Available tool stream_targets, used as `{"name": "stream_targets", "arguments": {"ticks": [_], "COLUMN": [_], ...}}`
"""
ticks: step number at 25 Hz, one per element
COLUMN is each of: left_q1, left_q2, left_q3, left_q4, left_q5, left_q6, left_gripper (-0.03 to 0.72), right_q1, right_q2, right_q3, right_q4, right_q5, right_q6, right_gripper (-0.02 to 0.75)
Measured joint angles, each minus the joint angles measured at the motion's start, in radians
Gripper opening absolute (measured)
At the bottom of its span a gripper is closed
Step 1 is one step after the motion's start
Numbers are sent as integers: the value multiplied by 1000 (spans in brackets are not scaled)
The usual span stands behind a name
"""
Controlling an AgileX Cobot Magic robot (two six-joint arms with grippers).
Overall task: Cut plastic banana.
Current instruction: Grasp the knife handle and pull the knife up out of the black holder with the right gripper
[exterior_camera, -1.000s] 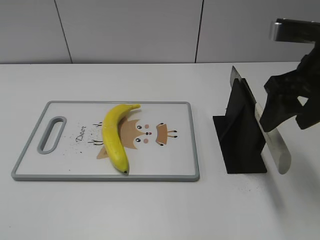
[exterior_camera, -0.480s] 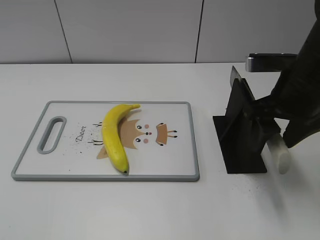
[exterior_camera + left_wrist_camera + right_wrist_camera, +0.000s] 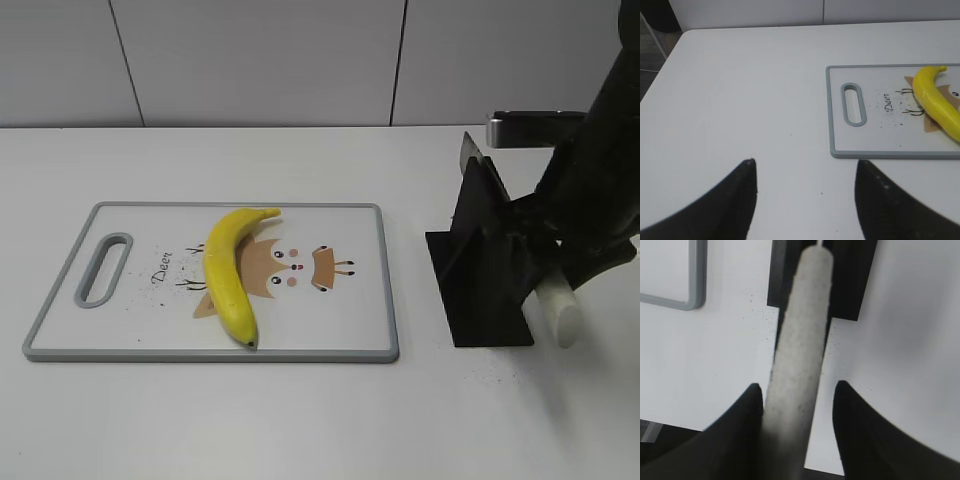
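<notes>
The plastic banana (image 3: pixel 225 270) lies whole on the cutting board (image 3: pixel 130 325), curved, dark tip toward the front; it also shows in the left wrist view (image 3: pixel 935 100). A knife rests in a black stand (image 3: pixel 485 270), its pale handle (image 3: pixel 562 310) sticking out front-right. My right gripper (image 3: pixel 555 265) is down around the handle. In the right wrist view the handle (image 3: pixel 802 330) lies between the fingers (image 3: pixel 798 385), touching the left one, with a gap at the right one. My left gripper (image 3: pixel 805 161) is open and empty over bare table, left of the board (image 3: pixel 880 142).
The knife's blade tip (image 3: pixel 468 150) sticks up behind the stand. The board has a handle slot (image 3: pixel 103 268) at its left end. A grey wall runs behind the white table. The table's left edge shows in the left wrist view (image 3: pixel 660 70).
My right gripper has come down and left from above the stand to sit around the knife handle. The banana and board have not moved.
</notes>
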Motion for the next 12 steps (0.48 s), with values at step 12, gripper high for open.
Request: {"name": "stream_targets", "arguments": {"ticks": [12], "left_q1": [0], "left_q2": [0], "left_q3": [0], "left_q4": [-1], "left_q5": [0], "left_q6": [0], "left_gripper": [559], "right_q1": [0], "right_q2": [24], "right_q3": [0], "right_q4": [38], "right_q5": [12], "right_q6": [21], "right_gripper": [188]}}
